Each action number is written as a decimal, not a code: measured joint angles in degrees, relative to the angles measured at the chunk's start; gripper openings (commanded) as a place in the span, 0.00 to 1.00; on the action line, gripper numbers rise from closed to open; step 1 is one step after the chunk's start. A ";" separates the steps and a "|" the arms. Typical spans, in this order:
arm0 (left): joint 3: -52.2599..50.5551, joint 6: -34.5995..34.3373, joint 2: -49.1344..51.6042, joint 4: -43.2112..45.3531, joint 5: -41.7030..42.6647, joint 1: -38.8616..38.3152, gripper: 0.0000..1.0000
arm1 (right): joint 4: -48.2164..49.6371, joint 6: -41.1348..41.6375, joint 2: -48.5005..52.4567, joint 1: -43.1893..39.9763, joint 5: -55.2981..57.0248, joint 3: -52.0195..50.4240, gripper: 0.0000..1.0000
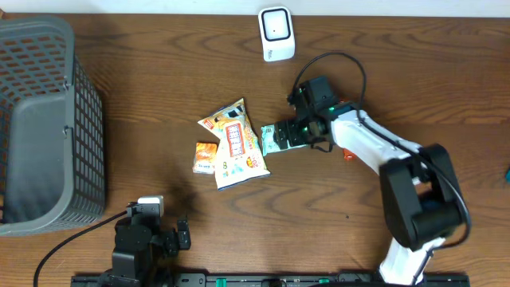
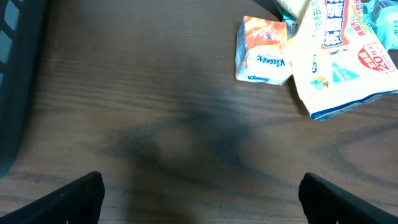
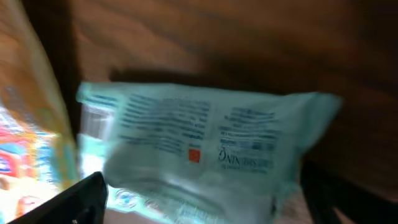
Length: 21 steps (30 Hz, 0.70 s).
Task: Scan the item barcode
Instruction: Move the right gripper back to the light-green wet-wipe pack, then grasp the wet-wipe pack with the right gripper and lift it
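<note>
A teal wipes packet [image 1: 271,139] lies on the wooden table beside a yellow snack bag [image 1: 233,143]. My right gripper [image 1: 288,134] is low over the packet. In the right wrist view the packet [image 3: 205,143] fills the space between the two dark fingers, and my right gripper [image 3: 202,199] is open astride it, printed side up. The white barcode scanner [image 1: 276,33] stands at the table's far edge. My left gripper [image 2: 202,199] hangs open over bare wood near the front edge, with nothing between its fingers.
A small orange Kleenex pack [image 1: 205,156] lies left of the snack bag, and shows in the left wrist view [image 2: 264,50]. A grey mesh basket [image 1: 40,127] takes up the left side. A small orange thing [image 1: 348,155] lies by the right arm.
</note>
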 measured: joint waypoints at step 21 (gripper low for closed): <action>0.00 0.00 0.00 0.00 0.00 0.00 1.00 | -0.92 -16.59 2.86 -12.44 -26.93 -0.11 0.01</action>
